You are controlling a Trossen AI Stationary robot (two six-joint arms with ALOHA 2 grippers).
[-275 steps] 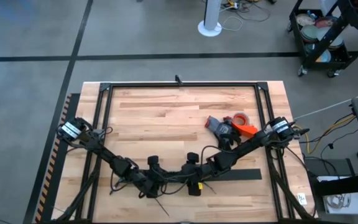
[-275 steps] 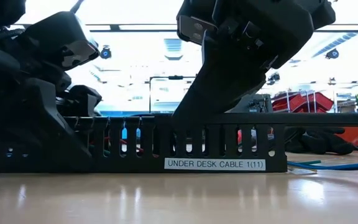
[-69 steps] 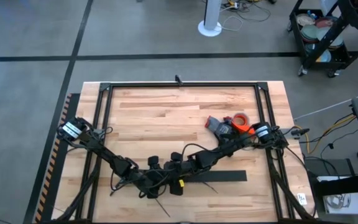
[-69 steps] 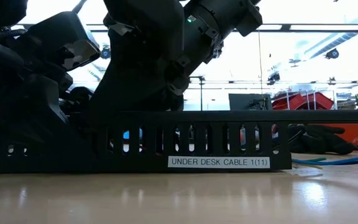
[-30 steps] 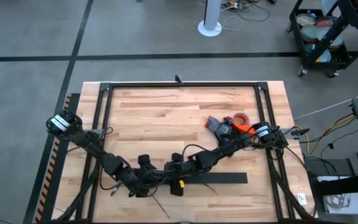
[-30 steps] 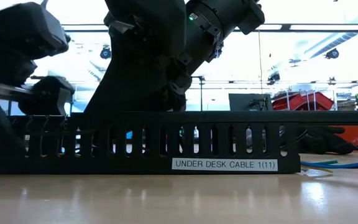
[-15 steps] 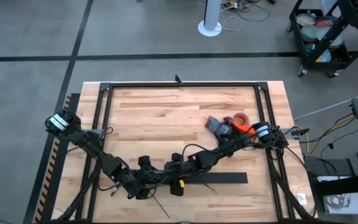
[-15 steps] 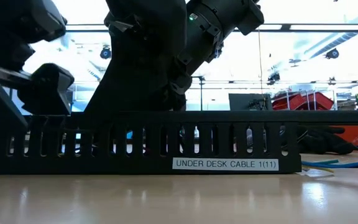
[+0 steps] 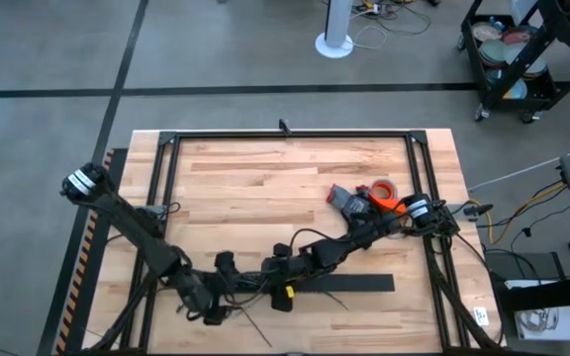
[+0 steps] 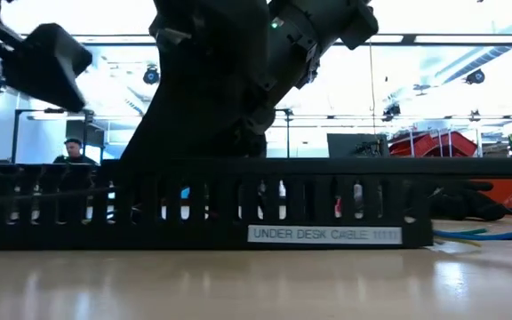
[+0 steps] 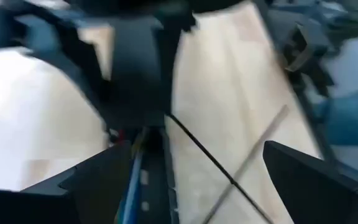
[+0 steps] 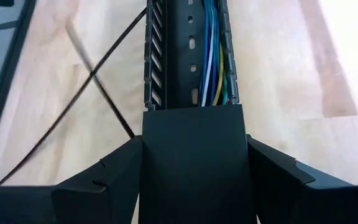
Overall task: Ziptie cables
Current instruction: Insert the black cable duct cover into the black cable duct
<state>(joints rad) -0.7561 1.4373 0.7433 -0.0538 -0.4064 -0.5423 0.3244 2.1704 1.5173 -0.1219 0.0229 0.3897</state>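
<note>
Desk (image 9: 265, 178) from above: both dark arms reach down to the front edge, left one coming in from the left side, right one from the right; left gripper (image 9: 211, 307) and right gripper (image 9: 278, 287) sit near each other over the long black duct (image 9: 359, 284); a couple of thin dark zipties (image 9: 334, 295) lie on the wood right by there; orange tape roll (image 9: 384, 187) sits further back near the right arm.

Low view is mostly the duct (image 10: 238, 209) side-on with its white label (image 10: 324, 235), the right arm's bulk looming over it; a person (image 10: 74, 151) shows far off in the room.

Left wrist view is blurry, but that gripper (image 11: 210, 186) is released, fingers (image 11: 104, 180) spread wide with nothing between them; two zipties (image 11: 229, 177) cross on the wood ahead.

Right wrist view is the clear one: the right gripper (image 12: 194, 180) is clamped on the duct partway along, fingers (image 12: 104, 180) pressed to both sides; the cables (image 12: 211, 56), blue, white, yellow and green, run inside the duct's channel; zipties (image 12: 92, 74) crossed on the desk just beside it.
</note>
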